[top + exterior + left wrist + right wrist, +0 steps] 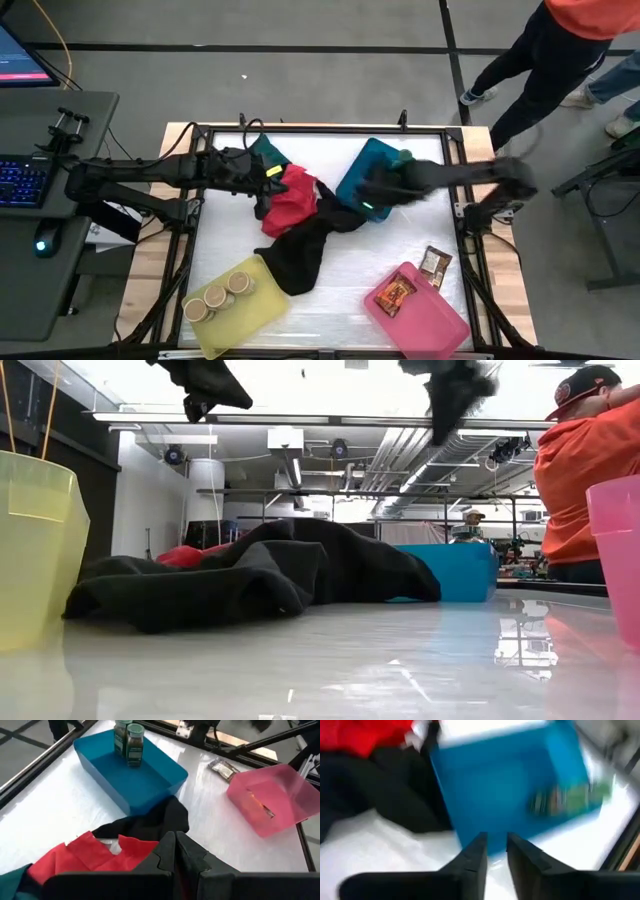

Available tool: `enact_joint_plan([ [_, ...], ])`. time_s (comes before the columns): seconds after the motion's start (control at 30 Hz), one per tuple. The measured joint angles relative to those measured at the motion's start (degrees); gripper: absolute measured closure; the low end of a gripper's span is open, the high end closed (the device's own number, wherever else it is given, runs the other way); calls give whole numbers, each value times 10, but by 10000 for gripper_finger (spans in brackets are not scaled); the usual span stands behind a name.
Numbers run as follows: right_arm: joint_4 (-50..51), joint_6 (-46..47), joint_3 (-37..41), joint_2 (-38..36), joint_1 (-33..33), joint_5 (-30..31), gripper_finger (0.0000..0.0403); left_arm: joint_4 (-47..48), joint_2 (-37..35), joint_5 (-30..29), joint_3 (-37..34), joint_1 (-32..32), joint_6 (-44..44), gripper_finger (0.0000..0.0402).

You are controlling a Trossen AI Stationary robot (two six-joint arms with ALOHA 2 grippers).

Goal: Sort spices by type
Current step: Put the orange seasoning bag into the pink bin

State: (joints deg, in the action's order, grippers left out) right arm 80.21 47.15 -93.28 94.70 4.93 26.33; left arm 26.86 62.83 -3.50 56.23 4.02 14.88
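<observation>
We take the blue tray as our landmark. Two green-lidded jars stand in its far corner. Well away from it, toward the near edge of the table, three tan-lidded jars sit in the yellow tray and one packet lies in the pink tray. A second packet lies on the table just beside the pink tray, so that one seems left to sort.

Our right gripper hangs over the blue tray's near edge, empty, its jaws a narrow gap apart. Our left gripper hovers over the red cloth beside the blue tray, jaws pressed together on nothing.

The cloth pile, red, black and green, may hide more spices. We judge the next move is either lifting a cloth or reaching for the loose packet.
</observation>
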Motion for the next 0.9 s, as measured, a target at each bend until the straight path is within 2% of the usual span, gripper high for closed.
enact_joint_plan([
  [0.23,-8,421,229,-204,175,-47,238,-52,0,-2,0,0,0,402],
  [0.4,-90,622,350,-268,281,-106,163,-76,0,-2,0,0,5,401],
  [0.53,-104,736,418,-268,309,-192,134,-75,1,-2,0,0,10,401],
  [0.67,-109,811,470,-266,312,-244,131,-75,1,-2,0,0,11,401],
  [0.9,-218,840,545,-265,306,-309,132,-75,1,-2,0,0,15,401],
])
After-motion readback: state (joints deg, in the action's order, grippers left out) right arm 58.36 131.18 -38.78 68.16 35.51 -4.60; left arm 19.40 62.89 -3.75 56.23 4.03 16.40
